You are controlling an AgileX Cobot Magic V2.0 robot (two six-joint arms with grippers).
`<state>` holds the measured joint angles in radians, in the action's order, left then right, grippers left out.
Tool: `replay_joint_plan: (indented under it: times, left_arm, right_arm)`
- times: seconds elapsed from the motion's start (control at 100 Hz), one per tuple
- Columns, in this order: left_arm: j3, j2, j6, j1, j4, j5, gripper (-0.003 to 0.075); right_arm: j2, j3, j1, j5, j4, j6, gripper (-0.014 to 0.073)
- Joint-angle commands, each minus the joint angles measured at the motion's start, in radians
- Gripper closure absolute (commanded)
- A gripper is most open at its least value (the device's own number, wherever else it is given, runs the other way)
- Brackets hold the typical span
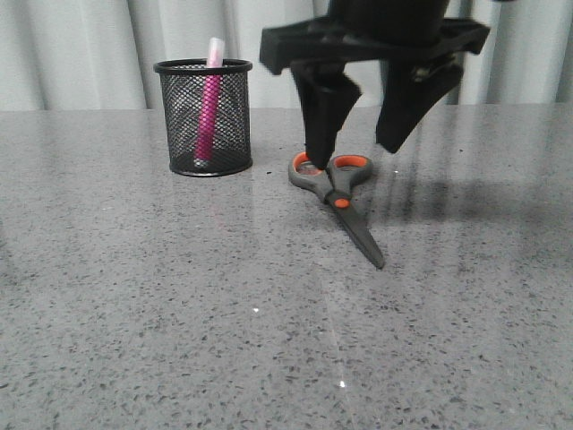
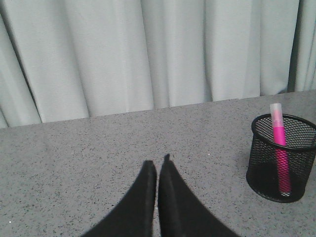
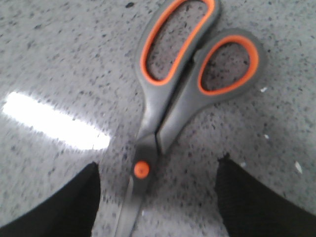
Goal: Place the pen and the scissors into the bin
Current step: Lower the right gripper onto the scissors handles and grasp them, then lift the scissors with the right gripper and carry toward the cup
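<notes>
The right end effector (image 1: 356, 143) hangs just above the counter (image 1: 179, 313) with its two black fingers (image 1: 324, 107) spread wide, holding nothing. The scissors (image 1: 338, 199) lie flat and shut on the counter right under it: the orange-lined handle loops (image 3: 197, 49) and the orange pivot dot (image 3: 141, 169) sit between the fingers, which stand to either side of the pivot without touching it. The blades reach away from the loops toward the camera in the front view. The left end effector (image 2: 157, 170) has its fingers pressed together, empty, low over bare counter. Near it, off to one side, stands the bin (image 2: 282, 158), with the pen (image 2: 279, 145) upright inside, its pale cap poking above the rim.
</notes>
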<state>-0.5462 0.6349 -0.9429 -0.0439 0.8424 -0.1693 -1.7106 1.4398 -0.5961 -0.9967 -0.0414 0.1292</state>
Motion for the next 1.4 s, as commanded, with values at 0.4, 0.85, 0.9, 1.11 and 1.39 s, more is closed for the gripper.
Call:
replay_joint_plan:
  times: [0.4,0.85,0.9,1.11,1.39]
  left_arm:
    - [-0.028,0.0,0.01,0.002,0.02,0.073,0.0739]
    - [-0.028,0.0,0.01,0.002,0.02,0.078,0.0739]
    - [-0.028,0.0,0.01,0.002,0.02,0.078,0.0739]
    - [-0.028,0.0,0.01,0.002,0.02,0.078,0.0739]
    - [-0.028,0.0,0.01,0.002,0.02,0.078,0.0739]
  right_arm:
    - [-0.083,0.084,-0.001,0.059,-0.034,0.057,0.0151]
    - [-0.102,0.084,0.001,0.044,-0.05,0.058,0.0673]
    - [-0.094,0.084,0.001,0.039,-0.063,0.058,0.0668]
    - [0.05,0.065,0.001,0.072,-0.099,0.049,0.0668]
    - [0.361,-0.215,0.001,0.71,-0.098,0.049,0.0669]
